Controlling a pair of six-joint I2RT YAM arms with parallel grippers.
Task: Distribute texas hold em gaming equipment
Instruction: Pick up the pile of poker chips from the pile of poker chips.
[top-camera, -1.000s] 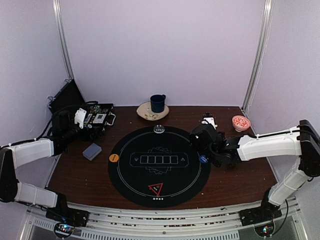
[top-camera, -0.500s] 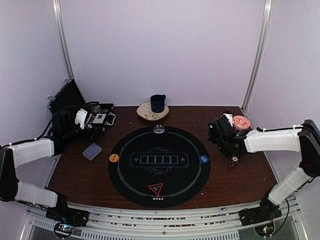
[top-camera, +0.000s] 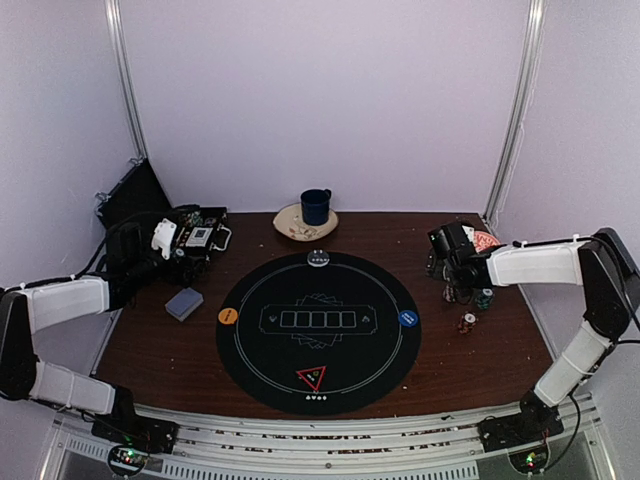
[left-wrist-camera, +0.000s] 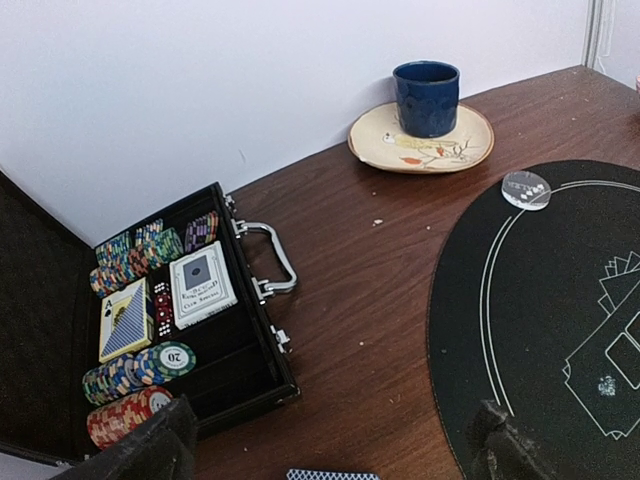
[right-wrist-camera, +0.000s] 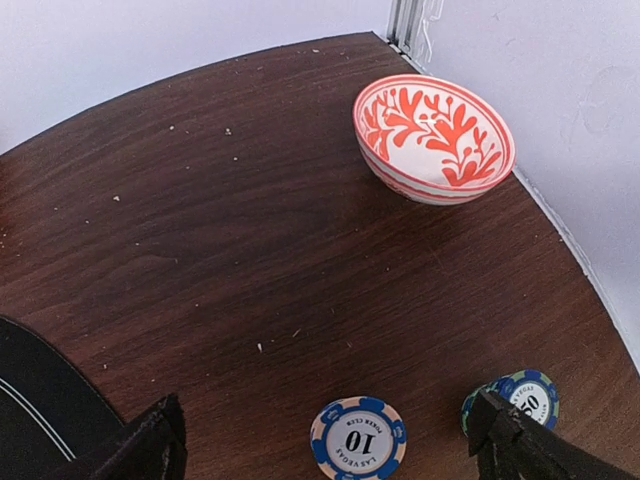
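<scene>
So the right gripper (right-wrist-camera: 325, 425) is wide open and empty over the 10 chip (right-wrist-camera: 357, 438), top of an upright stack near the red bowl (right-wrist-camera: 433, 135); left gripper (left-wrist-camera: 320, 452) is open too, by the case (left-wrist-camera: 245, 345). Tall stack like that, the fingers (right-wrist-camera: 150, 445) could just close around it.

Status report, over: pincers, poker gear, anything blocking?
Left pincer open, empty, near case. Right pincer open, empty, over stacked chips. Buttons on mat, deck beside it. Bowl near chips, not blocking.
</scene>
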